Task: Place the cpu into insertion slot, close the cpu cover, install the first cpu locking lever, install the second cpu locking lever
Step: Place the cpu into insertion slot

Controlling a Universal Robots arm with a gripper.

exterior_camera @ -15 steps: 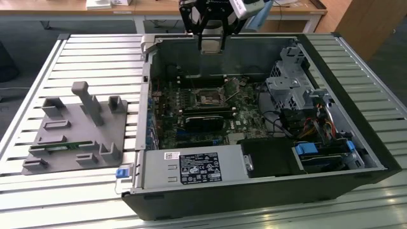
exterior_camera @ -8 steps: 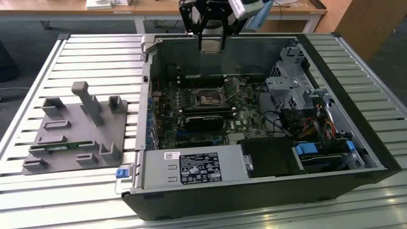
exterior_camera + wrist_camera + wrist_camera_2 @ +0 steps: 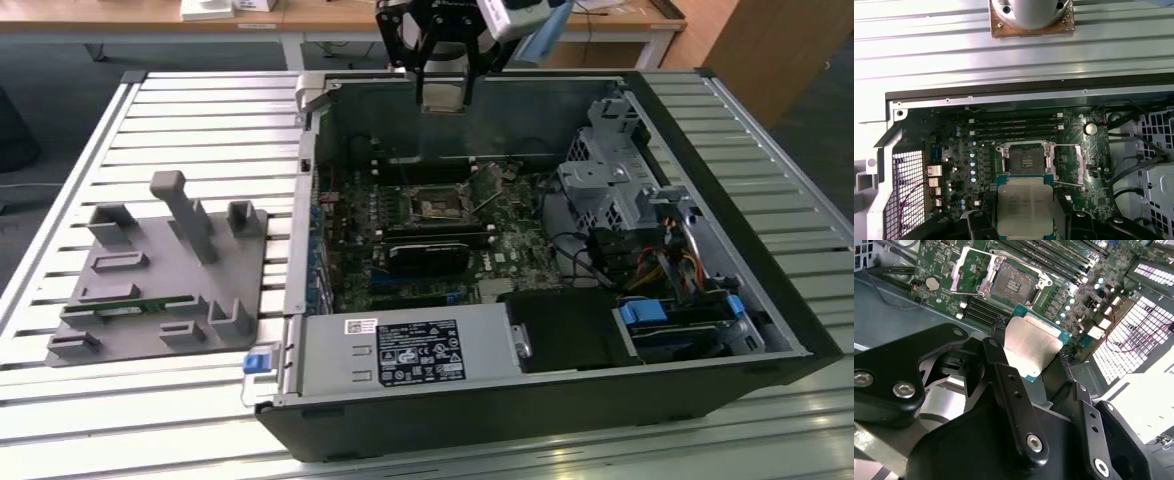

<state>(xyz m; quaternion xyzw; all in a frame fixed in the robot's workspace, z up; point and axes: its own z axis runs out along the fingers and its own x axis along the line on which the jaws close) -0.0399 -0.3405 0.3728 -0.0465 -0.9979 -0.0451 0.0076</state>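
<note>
As the second wrist view shows, jaws pinch the cpu (image 3: pixel 1031 347), apart from the insertion slot (image 3: pixel 1009 284).

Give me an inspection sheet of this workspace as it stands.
Surface: slatted metal table, carrying an open computer case.
Job's things: cpu held clear of the slot, not yet placed; slot bare; cover swung open beside it.
Clutter: grey holder block at the exterior view's left of the case, a green strip in it.
Grippers: gripper shut on the cpu's edges.
Cables: coloured bundle by the drive bays, apart from the slot.
Surroundings: wooden desks behind the table.
</note>
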